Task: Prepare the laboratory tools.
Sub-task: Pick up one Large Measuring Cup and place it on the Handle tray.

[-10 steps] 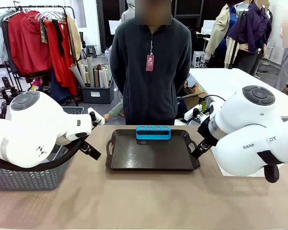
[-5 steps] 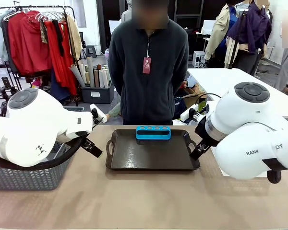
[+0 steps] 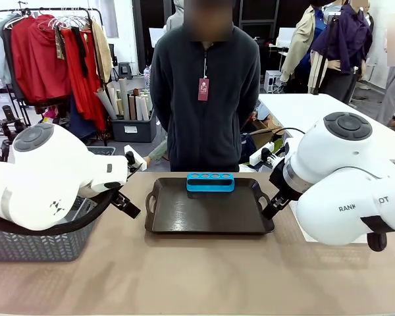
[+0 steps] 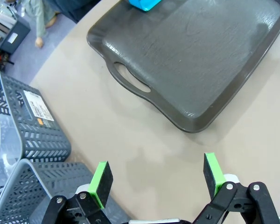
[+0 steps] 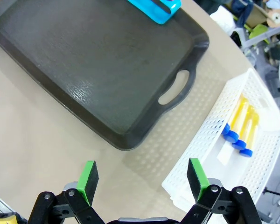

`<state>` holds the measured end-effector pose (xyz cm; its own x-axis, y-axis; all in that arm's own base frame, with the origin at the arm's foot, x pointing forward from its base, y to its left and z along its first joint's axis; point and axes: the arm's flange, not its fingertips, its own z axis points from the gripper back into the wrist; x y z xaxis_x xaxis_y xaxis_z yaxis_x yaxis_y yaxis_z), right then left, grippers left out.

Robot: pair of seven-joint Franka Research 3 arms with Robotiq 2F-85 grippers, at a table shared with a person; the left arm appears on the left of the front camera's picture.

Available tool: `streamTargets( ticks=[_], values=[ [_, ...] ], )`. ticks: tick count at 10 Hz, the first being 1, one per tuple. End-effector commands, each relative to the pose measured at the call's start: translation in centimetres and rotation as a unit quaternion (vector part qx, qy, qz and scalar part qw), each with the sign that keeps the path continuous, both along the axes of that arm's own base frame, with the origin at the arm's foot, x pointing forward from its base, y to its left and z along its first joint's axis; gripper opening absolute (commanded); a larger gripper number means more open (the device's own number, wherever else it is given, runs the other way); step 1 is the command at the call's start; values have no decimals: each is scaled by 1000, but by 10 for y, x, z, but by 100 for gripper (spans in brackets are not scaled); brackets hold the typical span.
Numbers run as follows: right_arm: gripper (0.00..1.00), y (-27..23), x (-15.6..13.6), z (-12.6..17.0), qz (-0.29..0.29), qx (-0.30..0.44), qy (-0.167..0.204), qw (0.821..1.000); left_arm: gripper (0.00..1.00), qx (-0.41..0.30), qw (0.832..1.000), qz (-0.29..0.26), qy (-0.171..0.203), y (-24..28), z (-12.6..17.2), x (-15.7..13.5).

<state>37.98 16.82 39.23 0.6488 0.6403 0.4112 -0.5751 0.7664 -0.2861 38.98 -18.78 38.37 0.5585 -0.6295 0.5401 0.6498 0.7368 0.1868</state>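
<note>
Setup looks barely begun: the blue rack (image 3: 210, 182) stands alone at the far edge of the tray (image 3: 204, 220). The left gripper (image 4: 157, 175) and right gripper (image 5: 142, 175) hang wide open, empty. Yellow tubes (image 5: 243, 120) lie in the white basket (image 5: 209, 136) (beside the tray), probably the right gripper's next pick.

The front camera sat on the robot's side between the arms, facing across the table (image 3: 184, 276) toward the person (image 3: 205, 99) at its far edge. Both wrist cameras looked steeply down from close above. All views shared the dark tray (image 3: 204, 214) and the blue rack (image 3: 210, 182); the left wrist camera hung near the tray's left handle (image 4: 126, 83), the right near its right handle (image 5: 190, 86).
</note>
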Motion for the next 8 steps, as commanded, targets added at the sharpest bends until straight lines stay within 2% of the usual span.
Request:
streamTargets(
  ticks=[1, 5, 6, 8],
  values=[
    [100, 0, 2, -1, 4, 1, -8, 1000, 100, -3, 1000, 3, -1, -1, 2, 0],
    [100, 0, 0, 0, 0, 0, 0, 1000, 100, 0, 1000, 0, 0, 0, 0, 0],
    [100, 4, -1, 3, 14, 22, 17, 1000, 100, -7, 999, -21, 39, 1, 7, -3],
    [100, 10, -1, 13, 39, 58, 42, 997, 100, -21, 996, -33, 82, 7, 20, -3]
  ],
)
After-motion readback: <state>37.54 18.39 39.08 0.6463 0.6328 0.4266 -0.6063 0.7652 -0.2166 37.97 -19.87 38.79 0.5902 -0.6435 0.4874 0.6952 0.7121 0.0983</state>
